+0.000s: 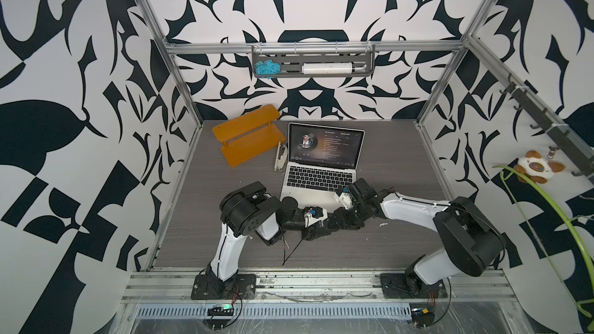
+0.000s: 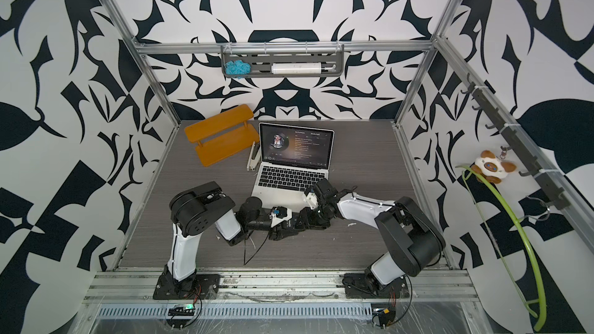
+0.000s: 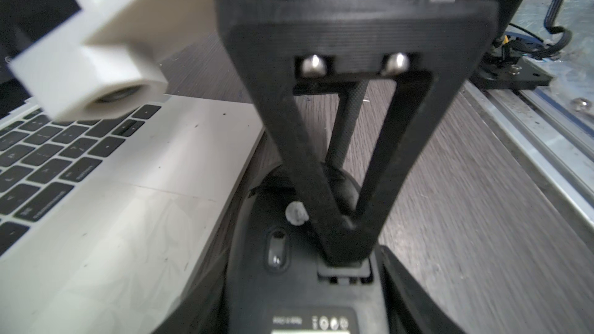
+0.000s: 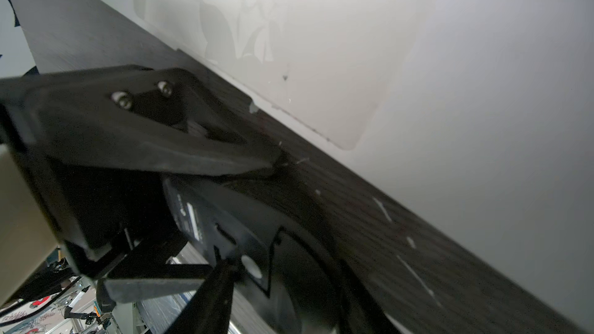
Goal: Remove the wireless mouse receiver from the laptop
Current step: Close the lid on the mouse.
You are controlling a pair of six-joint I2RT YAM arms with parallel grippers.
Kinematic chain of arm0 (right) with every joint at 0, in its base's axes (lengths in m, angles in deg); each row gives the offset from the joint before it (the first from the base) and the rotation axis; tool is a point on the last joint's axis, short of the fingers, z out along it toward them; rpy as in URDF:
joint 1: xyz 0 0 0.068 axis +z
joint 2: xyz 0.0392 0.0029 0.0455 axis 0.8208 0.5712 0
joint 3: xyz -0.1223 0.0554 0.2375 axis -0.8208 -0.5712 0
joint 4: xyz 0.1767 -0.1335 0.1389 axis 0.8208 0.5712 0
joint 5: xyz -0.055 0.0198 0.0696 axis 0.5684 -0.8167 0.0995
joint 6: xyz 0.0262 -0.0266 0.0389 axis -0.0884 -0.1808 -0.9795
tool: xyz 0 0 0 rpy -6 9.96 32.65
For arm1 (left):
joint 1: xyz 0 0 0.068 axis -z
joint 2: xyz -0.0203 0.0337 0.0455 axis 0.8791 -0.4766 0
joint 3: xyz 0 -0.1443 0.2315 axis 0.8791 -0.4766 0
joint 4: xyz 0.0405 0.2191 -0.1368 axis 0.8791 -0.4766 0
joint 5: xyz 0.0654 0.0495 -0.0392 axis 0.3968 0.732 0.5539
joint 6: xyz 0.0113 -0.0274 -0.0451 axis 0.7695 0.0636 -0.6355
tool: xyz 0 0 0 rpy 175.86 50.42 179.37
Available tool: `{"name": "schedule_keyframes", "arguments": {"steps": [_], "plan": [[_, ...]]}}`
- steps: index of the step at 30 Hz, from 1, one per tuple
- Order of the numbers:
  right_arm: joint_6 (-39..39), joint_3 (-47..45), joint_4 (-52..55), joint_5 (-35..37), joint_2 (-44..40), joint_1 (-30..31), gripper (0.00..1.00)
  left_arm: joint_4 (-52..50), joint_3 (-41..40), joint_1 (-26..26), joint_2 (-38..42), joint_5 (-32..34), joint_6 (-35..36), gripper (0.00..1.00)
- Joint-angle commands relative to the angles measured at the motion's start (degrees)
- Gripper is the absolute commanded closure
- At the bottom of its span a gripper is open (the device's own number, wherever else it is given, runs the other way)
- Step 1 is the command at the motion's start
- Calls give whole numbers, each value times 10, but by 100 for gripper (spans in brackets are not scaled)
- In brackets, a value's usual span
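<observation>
The laptop stands open mid-table, its silver palm rest beside both grippers. My left gripper is shut on a black mouse, turned underside up just off the laptop's front right corner. My right gripper comes down from above, its fingertips at a small slot in the mouse's underside. They are part open there. The wireless mouse receiver is hidden. A small white bit sits on the mouse near those tips.
An orange two-tier shelf and a stapler lie left of the laptop. A wall rack holds blue yarn and a white tube. The metal base rail runs along the table front. A plush toy hangs at right.
</observation>
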Motion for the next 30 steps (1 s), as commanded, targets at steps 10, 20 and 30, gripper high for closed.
{"name": "schedule_keyframes", "arguments": {"steps": [10, 20, 30], "plan": [[-2, -54, -38, 44, 29, 9, 38, -179, -16, 2, -57, 5, -42, 81], [-10, -84, -23, 22, -42, -57, 33, -181, -16, 2, -56, 8, -42, 82], [2, -63, 27, 50, -56, -64, 43, -187, -13, 2, -58, 8, -41, 82]]}}
